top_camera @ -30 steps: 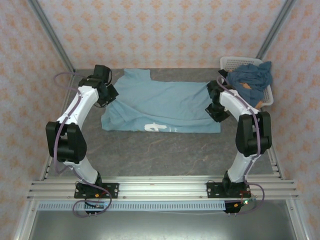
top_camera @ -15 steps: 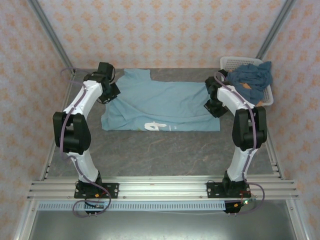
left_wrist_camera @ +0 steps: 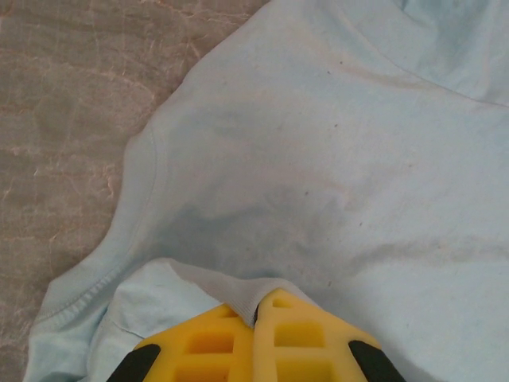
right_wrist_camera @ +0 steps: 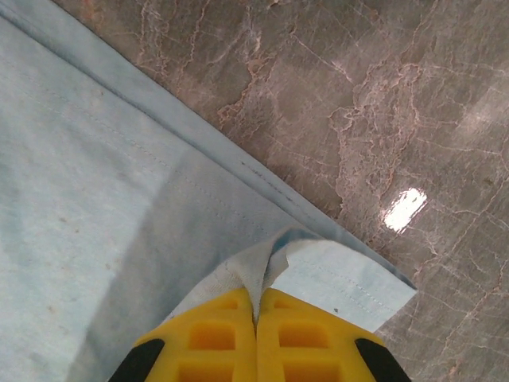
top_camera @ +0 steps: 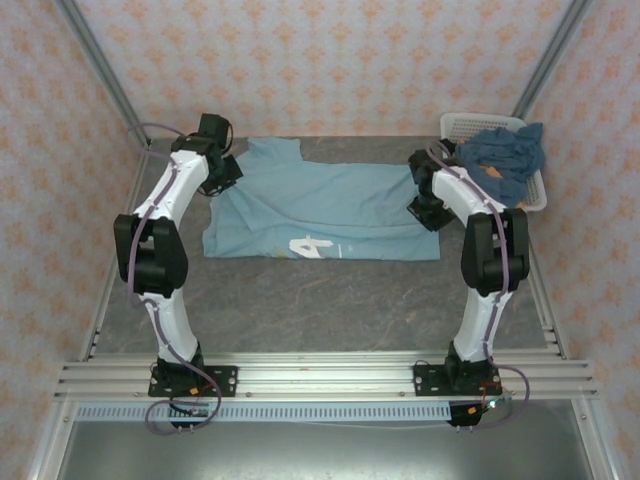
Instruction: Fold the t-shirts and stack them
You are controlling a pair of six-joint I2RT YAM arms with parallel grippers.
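marble tabletop, sky-blue t-shirt crosswise, hem seemingly right

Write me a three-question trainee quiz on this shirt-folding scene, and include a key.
1. True or false: the left gripper is shut on the light blue t-shirt.
2. Where is the slate-blue shirt? A) heaped in the white basket; B) spread flat on the table; C) folded on top of the light blue t-shirt.
3. Fill the blank: the white print sits at the light blue t-shirt's ____ edge, near or far from the arm bases.

Key: 1 true; 2 A; 3 near.
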